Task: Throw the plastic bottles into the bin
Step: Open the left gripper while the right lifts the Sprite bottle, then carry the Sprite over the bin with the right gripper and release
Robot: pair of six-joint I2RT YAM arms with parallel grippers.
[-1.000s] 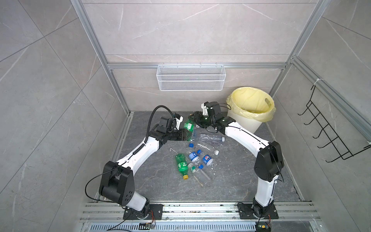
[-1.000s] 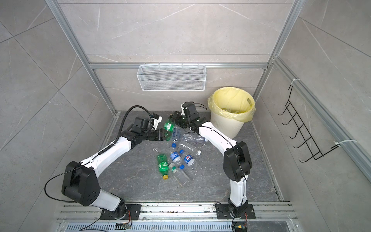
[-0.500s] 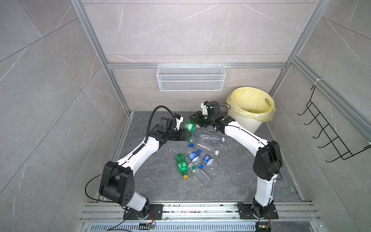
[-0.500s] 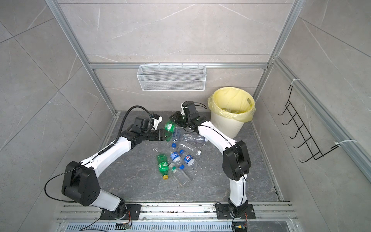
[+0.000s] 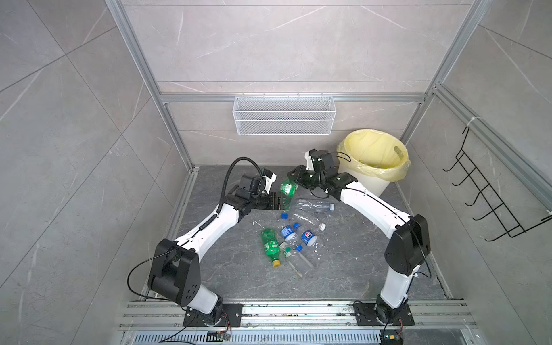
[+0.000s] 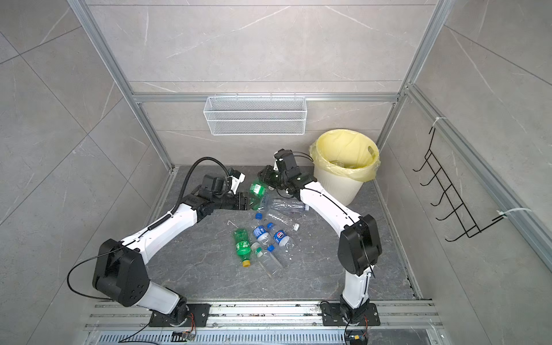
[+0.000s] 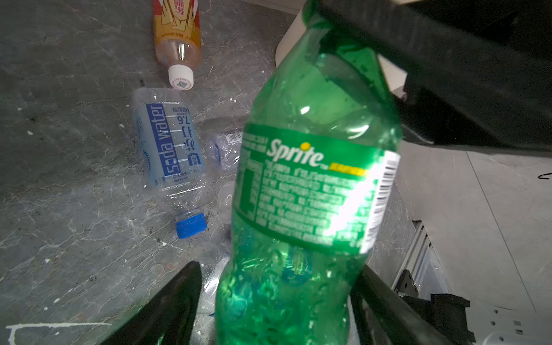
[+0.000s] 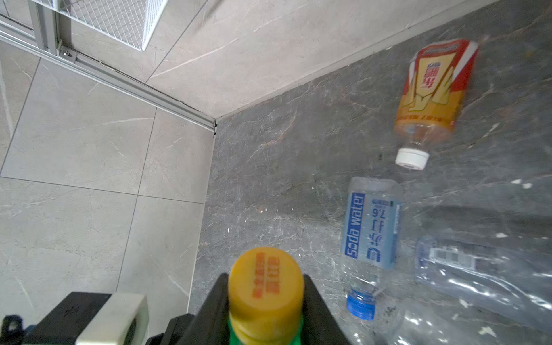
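green bottle [image 5: 287, 191]; right gripper [image 8: 265, 301] pinches neck; left gripper [image 7: 277, 298] spread at base

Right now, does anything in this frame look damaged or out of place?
The green Sprite bottle is dented and crumpled, most near its shoulder and base. It is held aloft, the right gripper shut on its neck, the left gripper open around its base.

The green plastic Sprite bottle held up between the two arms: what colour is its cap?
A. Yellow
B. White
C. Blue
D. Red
A: the green plastic Sprite bottle ends, in the right wrist view, in a yellow cap that sits between the right arm's black fingers.
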